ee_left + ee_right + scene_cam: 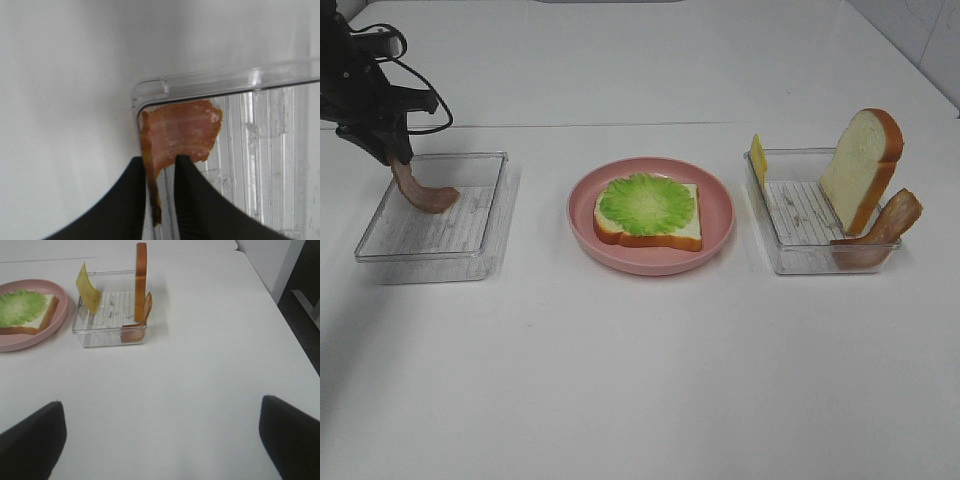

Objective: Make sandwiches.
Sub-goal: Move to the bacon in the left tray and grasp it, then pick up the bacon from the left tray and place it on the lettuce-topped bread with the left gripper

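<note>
On the pink plate in the middle lies a bread slice topped with a green lettuce leaf. My left gripper is shut on one end of a bacon strip in the left clear tray; the strip's other end rests on the tray floor. The right tray holds an upright bread slice, a second bacon strip and a yellow cheese square. My right gripper hangs open over bare table, well short of that tray.
The held bacon lies in a corner of the left tray, close to its rim. The table's right edge runs past the right tray. White table surface stretches in front of the plate and trays.
</note>
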`<state>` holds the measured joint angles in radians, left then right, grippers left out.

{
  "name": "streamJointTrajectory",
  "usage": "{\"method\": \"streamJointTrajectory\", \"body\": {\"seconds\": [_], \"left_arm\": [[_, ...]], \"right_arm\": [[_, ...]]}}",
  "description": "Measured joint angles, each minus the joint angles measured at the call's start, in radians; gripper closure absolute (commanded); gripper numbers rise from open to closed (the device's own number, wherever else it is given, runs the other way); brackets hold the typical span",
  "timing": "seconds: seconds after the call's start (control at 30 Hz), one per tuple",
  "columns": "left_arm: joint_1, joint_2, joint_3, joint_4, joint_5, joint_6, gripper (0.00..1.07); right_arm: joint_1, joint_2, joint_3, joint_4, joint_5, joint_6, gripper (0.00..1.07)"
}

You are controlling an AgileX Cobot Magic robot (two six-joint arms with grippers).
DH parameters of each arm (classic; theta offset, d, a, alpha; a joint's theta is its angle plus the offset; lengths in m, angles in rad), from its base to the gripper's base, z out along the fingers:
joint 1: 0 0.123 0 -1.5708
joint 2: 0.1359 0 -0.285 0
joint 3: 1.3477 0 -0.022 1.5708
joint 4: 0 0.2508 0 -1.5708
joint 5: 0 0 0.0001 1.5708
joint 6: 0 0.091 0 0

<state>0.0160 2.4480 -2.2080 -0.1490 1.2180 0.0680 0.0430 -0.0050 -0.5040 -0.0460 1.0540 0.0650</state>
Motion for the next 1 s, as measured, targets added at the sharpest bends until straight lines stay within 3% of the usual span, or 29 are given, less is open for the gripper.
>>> {"method": "streamJointTrajectory", "body": {"seconds": [0.03,0.47,0.67,0.83,0.9,1.0], "left_arm": [[0.000,0.000,0.000,0.001,0.000,-0.002,1.07],[-0.019,-0.051,0.000,0.022,0.001,-0.002,1.07],[-0.096,-0.187,-0.001,0.012,0.003,-0.002,1.07],[-0.143,-0.243,-0.010,-0.035,0.004,-0.002,1.07],[-0.196,-0.262,-0.050,-0.130,0.004,-0.002,1.07],[-0.241,-0.263,-0.068,-0.201,0.003,-0.002,1.07]], "right_arm": [[0.000,0.000,0.000,0.000,0.000,0.000,0.11],[0.000,0.000,0.000,0.000,0.000,0.000,0.11],[0.000,0.000,0.000,0.000,0.000,0.000,0.11],[0.000,0.000,0.000,0.000,0.000,0.000,0.11],[0.000,0.000,0.000,0.000,0.000,0.000,0.11],[0.000,0.000,0.000,0.000,0.000,0.000,0.11]]}}
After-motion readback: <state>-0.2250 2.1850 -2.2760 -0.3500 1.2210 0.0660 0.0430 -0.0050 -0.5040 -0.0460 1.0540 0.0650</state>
